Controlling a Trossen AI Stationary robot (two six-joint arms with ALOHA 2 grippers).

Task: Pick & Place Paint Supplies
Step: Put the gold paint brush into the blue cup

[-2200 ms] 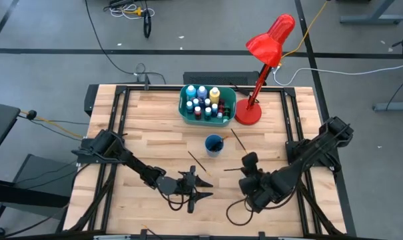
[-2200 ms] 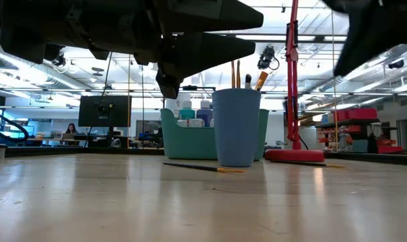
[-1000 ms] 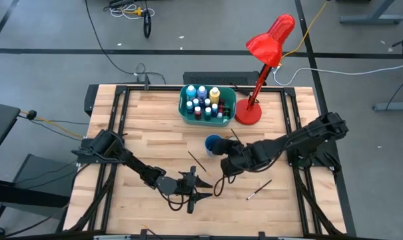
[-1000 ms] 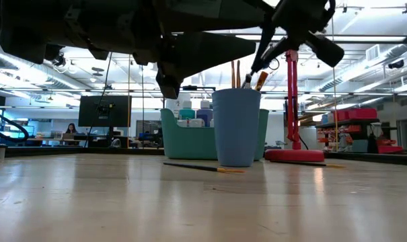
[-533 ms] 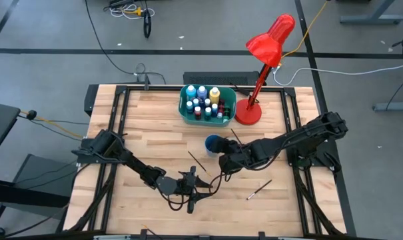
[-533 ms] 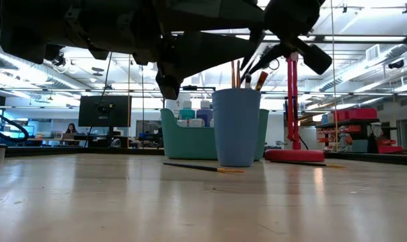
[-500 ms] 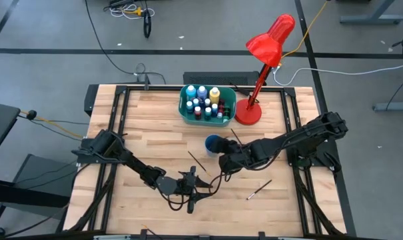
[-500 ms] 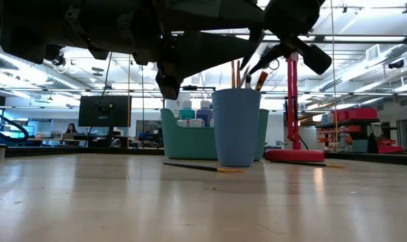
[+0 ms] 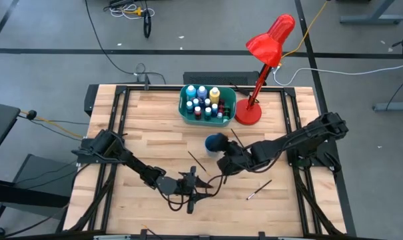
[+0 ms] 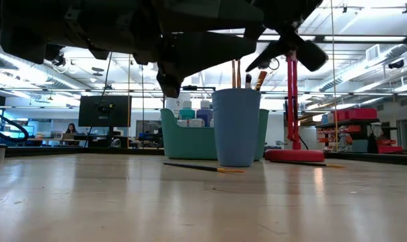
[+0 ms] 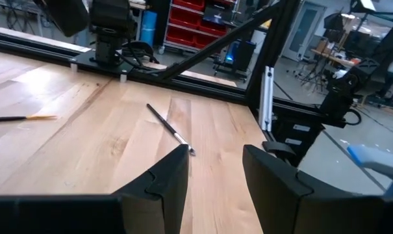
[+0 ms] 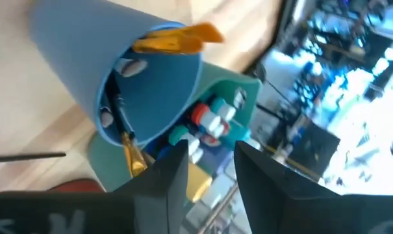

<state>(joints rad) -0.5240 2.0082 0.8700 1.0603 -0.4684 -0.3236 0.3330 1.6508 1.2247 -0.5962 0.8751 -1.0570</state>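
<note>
A blue cup (image 9: 215,142) stands mid-table with several paintbrushes upright in it (image 10: 238,74). My right gripper (image 12: 210,153) hovers open just above and beside the cup's rim (image 12: 151,78), touching nothing. More brushes lie flat on the wood: one (image 9: 196,161) left of the cup, one (image 9: 259,189) toward the near right, one (image 9: 238,139) by the lamp. Paint bottles (image 9: 204,101) stand in the teal tub (image 9: 185,113) behind the cup. My left gripper (image 9: 206,187) waits open, level, low over the near middle of the table; a brush (image 11: 170,129) lies ahead of it.
A red desk lamp (image 9: 270,40) stands on its round base (image 9: 248,115) right of the tub. Black frame rails (image 9: 114,127) run along the table's edges. Bare wood (image 9: 148,140) lies left of the cup and along the near edge.
My right gripper has moved over to the blue cup, rolled about its own axis, tipped a little, and opened its fingers. One more brush stands in the cup. My left gripper has kept still.
</note>
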